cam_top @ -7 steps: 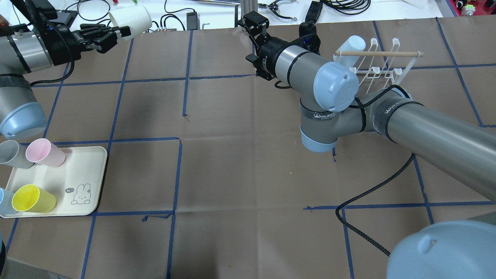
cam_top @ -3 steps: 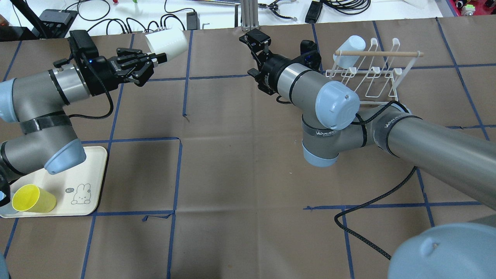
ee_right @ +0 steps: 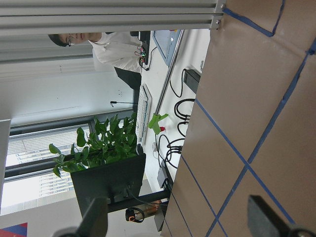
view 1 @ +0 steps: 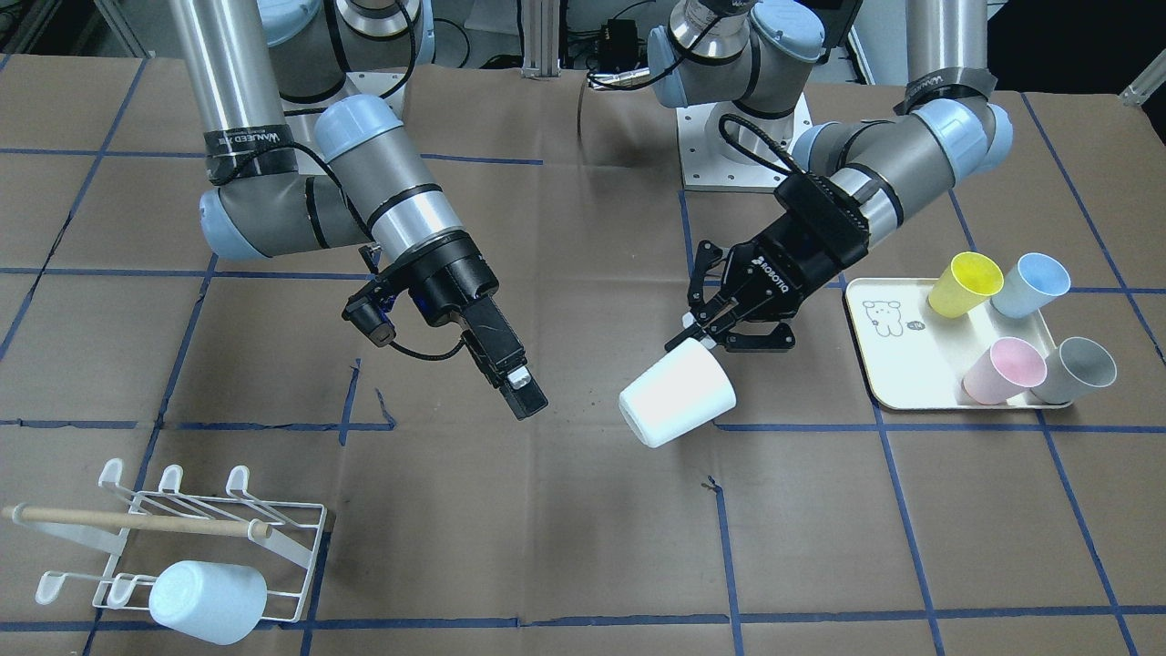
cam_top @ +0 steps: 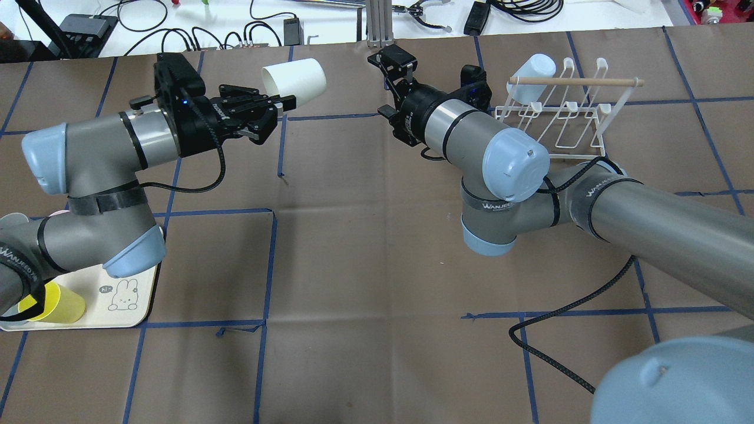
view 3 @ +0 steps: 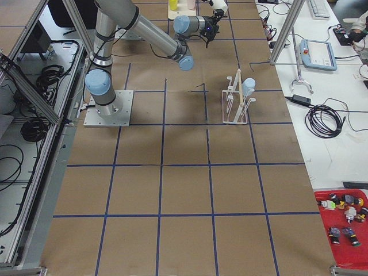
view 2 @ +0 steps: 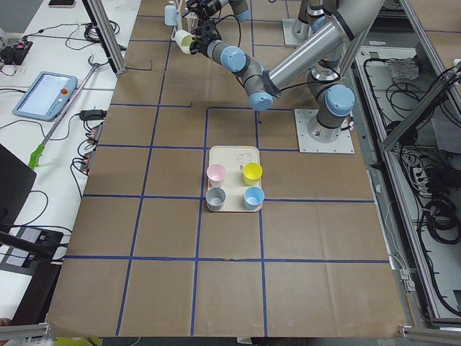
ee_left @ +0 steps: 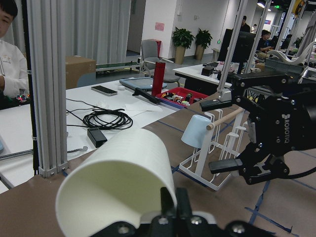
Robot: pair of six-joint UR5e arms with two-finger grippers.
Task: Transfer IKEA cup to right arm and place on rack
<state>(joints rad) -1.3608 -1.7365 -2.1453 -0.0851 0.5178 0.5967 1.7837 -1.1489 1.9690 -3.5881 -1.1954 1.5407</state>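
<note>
A white IKEA cup (cam_top: 294, 82) hangs on its side above the table, mouth turned towards my left gripper (cam_top: 287, 102), which is shut on its rim. The front view shows the same cup (view 1: 679, 394) below that gripper (view 1: 700, 339). My right gripper (cam_top: 384, 83) faces the cup from a short distance, open and empty; in the left wrist view it (ee_left: 222, 134) shows its jaws spread wide behind the cup (ee_left: 118, 182). The white wire rack (cam_top: 559, 112) stands behind the right arm (cam_top: 648, 218).
A pale blue cup (view 1: 208, 601) hangs on the rack (view 1: 209, 528). The cream tray (view 1: 897, 374) holds yellow (view 1: 966, 284), blue (view 1: 1029, 284), pink (view 1: 1005, 369) and grey (view 1: 1075, 369) cups. A black cable (cam_top: 554, 312) trails on the table near the right arm.
My left arm has swung right from the table's far left corner towards the middle, carrying the white cup. The right gripper has shifted only slightly and stays open.
</note>
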